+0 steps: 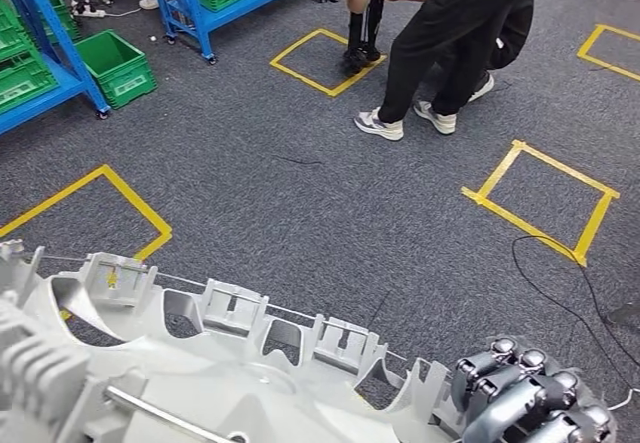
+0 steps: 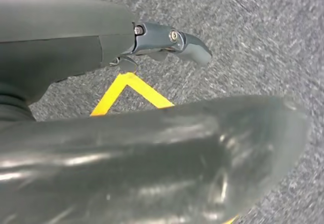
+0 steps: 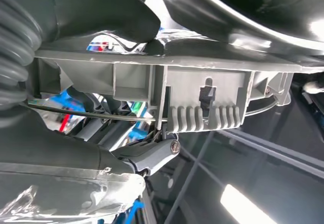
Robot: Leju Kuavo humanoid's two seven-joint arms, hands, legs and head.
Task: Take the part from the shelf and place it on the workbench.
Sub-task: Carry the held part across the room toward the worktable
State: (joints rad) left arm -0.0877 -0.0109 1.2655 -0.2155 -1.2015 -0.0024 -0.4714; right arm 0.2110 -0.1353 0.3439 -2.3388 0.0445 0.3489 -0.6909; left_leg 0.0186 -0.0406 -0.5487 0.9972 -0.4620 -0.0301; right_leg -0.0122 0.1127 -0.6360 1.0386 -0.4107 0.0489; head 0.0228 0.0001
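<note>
A large light-grey plastic part point(image 1: 226, 383) with cut-outs and ribs spans the bottom of the head view, carried above the carpet. My right hand point(image 1: 528, 393) grips its right end, dark fingers curled over the edge. In the right wrist view the part's ribbed underside point(image 3: 206, 90) lies between the thumb and the fingers point(image 3: 153, 155) of my right hand point(image 3: 76, 158). In the left wrist view my left hand point(image 2: 76, 47) is above the carpet and yellow tape, with no part between its fingers.
A person point(image 1: 445, 33) bends over ahead, feet on the grey carpet. Yellow tape squares point(image 1: 543, 198) point(image 1: 324, 61) point(image 1: 113, 188) mark the floor. Blue shelves point(image 1: 68, 63) with green bins point(image 1: 117, 63) stand at the far left. A black cable point(image 1: 573, 293) trails at right.
</note>
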